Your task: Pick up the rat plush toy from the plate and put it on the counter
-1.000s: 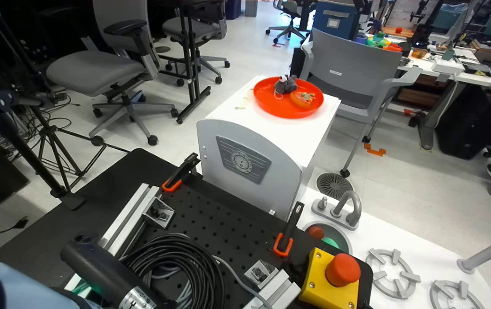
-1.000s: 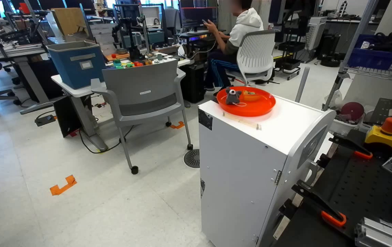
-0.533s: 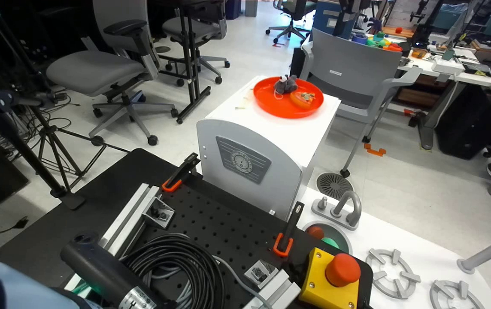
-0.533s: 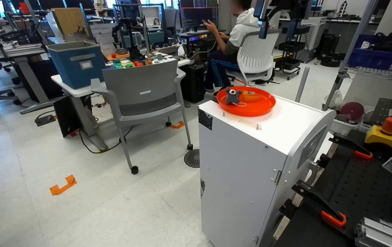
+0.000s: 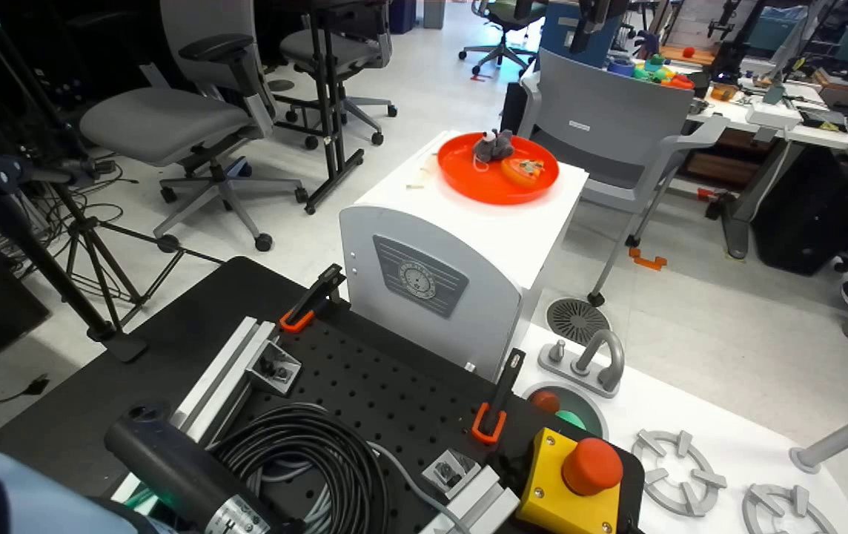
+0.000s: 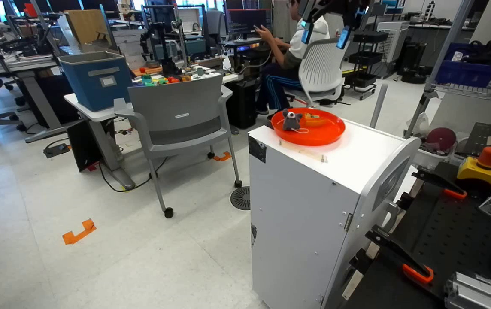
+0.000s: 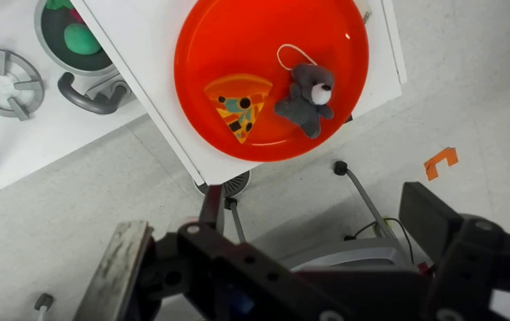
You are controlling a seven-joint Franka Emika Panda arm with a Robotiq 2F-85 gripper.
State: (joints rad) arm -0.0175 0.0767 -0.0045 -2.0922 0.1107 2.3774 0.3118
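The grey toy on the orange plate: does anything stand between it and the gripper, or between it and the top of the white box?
Nothing visible stands between the gripper and the toy; the pizza slice lies beside the toy. Between the toy and the top of the white box stands the raised rim of the plate.

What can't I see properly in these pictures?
Underside of the toy rat: hidden by the orange plate, in every view.
Upper part of the pincer: cut off by the top edge in an exterior view.
Head of the seated person: partly cut off by that edge.
Any writing on the chair sticker: too small in both exterior views.
Crinkly green thing in the sink: cut off by the wrist view's top edge.
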